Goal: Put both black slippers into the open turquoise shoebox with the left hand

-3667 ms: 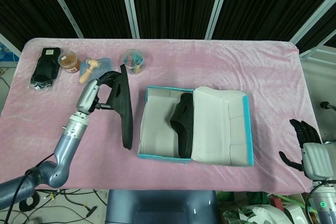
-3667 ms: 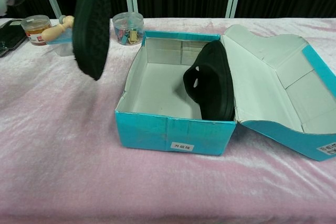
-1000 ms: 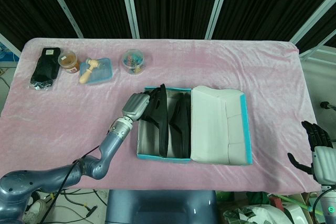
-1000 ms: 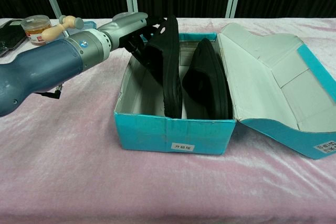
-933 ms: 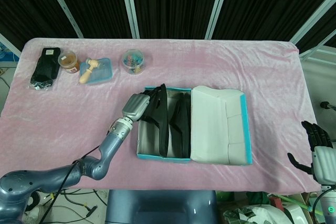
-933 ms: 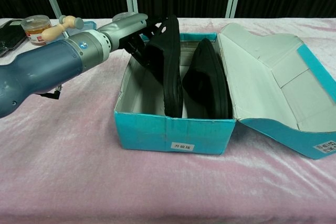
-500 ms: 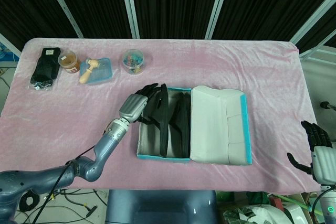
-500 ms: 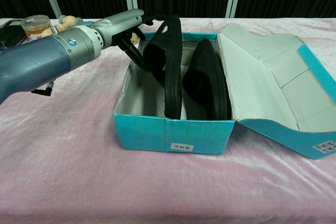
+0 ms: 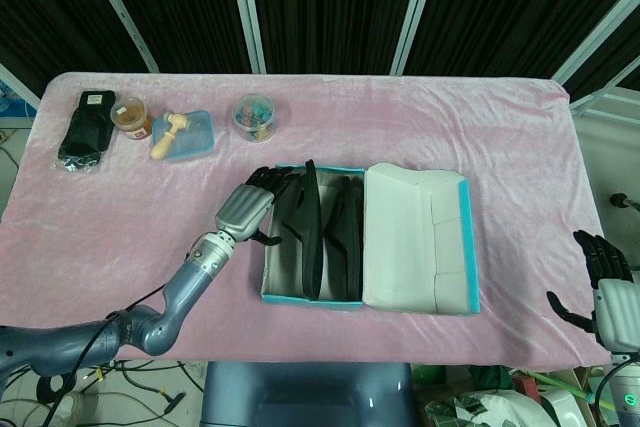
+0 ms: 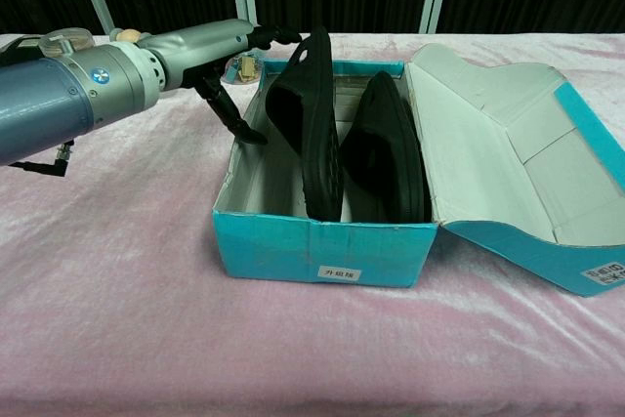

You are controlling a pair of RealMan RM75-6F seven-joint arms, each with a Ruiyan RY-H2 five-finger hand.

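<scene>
The open turquoise shoebox [image 9: 310, 301] sits at the table's front centre, its lid [image 9: 415, 237] folded out to the right. Both black slippers stand on edge inside it: one [image 9: 303, 237] against the left half, the other [image 9: 345, 235] beside the lid. In the chest view the left slipper [image 10: 312, 124] pokes above the box wall [image 10: 322, 246], with the second slipper [image 10: 386, 153] to its right. My left hand [image 9: 255, 205] hovers just outside the box's left wall, fingers [image 10: 273, 36] spread and holding nothing, their tips near that slipper's top edge. My right hand [image 9: 600, 285] hangs open off the table's front right corner.
Along the back left of the pink cloth lie a black packet [image 9: 80, 132], a small jar [image 9: 130, 115], a blue tray with a wooden piece [image 9: 180, 133] and a clear jar of coloured clips [image 9: 255, 115].
My left hand has let go of the slipper and drawn back left, out of the box. The slipper now stands in the box beside the first one. The right hand shifted slightly to the right.
</scene>
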